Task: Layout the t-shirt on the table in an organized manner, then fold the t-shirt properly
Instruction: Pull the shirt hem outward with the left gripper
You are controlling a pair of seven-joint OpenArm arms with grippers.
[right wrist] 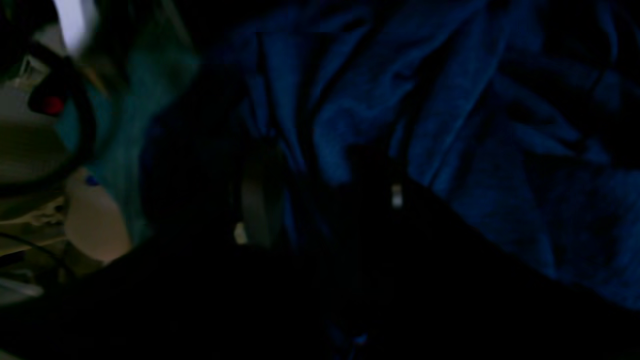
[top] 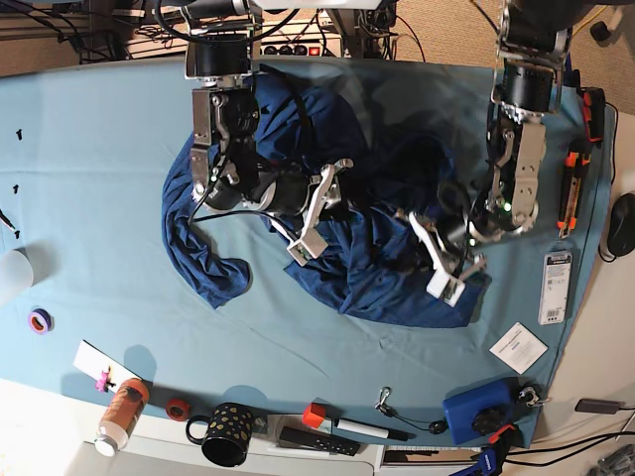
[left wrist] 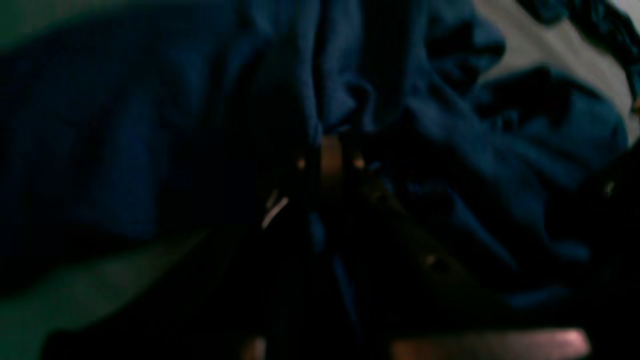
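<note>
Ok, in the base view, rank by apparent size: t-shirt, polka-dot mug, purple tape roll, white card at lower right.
Largest to smallest:
1. t-shirt
2. mug
3. white card, close to the mug, so that order is unsure
4. purple tape roll

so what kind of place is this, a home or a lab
Most likely a robotics lab bench, not a home. Two arms work a crumpled t-shirt on a table draped in teal cloth, with tangled cables behind it and a marker, tape roll and mug along its edge.

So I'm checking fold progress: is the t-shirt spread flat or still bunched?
Bunched. The t-shirt lies crumpled in deep folds on the table, one part trailing sideways, nothing laid out.
</note>
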